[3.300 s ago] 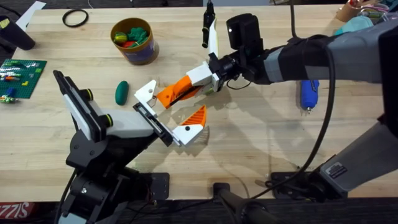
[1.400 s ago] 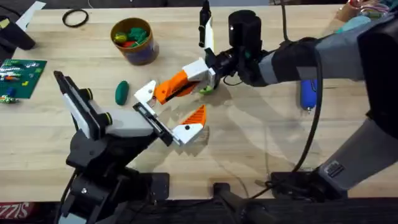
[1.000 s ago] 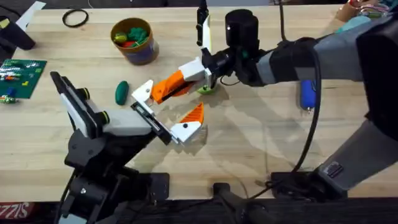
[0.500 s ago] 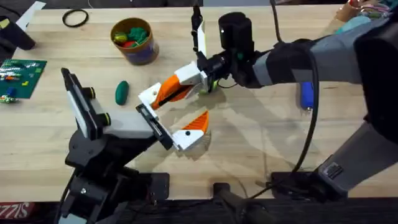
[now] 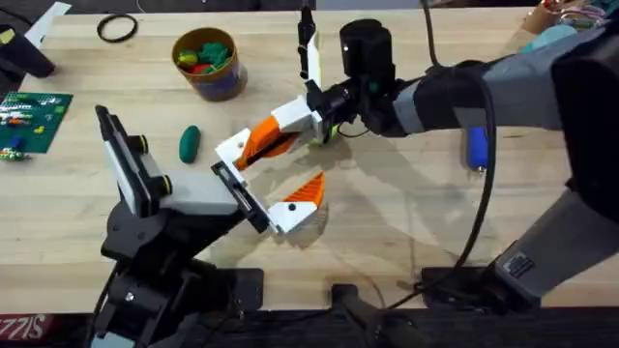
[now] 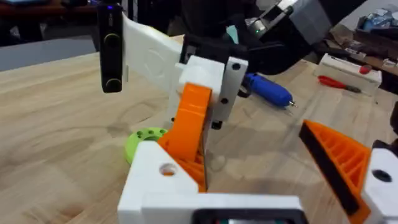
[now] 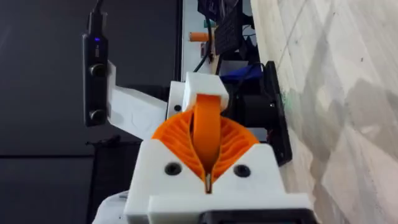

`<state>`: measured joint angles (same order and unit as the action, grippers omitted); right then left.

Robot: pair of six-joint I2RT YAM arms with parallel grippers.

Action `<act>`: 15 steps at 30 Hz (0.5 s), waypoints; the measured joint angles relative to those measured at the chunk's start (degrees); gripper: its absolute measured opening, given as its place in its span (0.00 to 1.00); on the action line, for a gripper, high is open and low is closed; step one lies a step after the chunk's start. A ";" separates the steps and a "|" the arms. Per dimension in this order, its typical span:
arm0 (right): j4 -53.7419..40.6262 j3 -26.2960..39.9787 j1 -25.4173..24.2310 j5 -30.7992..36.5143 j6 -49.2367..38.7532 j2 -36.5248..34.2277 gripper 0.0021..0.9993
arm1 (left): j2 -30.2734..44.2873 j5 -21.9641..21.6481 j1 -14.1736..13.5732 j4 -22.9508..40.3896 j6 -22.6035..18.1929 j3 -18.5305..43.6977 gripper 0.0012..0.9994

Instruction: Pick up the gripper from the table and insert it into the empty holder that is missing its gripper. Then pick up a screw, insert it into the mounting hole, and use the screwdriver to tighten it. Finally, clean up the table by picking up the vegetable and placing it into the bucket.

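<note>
Since the right gripper (image 5: 295, 124) is clamped on the loose gripper (image 5: 240, 147), I'd keep it square to the spread-open left gripper (image 5: 271, 182) just ahead and push straight in. The screwdriver (image 5: 476, 147) sits well behind.

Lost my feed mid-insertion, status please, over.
Right gripper shut on loose finger piece, at left gripper's holder. Left gripper open. Screwdriver, vegetable lying on table. Nothing blocking.
</note>
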<state>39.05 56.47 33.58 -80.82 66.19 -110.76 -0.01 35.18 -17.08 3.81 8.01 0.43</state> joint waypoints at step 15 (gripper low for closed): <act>-0.52 0.00 2.09 3.02 -1.07 -1.09 1.00 | 0.00 10.31 -1.33 0.48 -0.72 0.13 0.99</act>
<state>38.52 56.47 35.68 -77.80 65.12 -111.85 -0.01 45.49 -18.41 4.29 7.29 0.56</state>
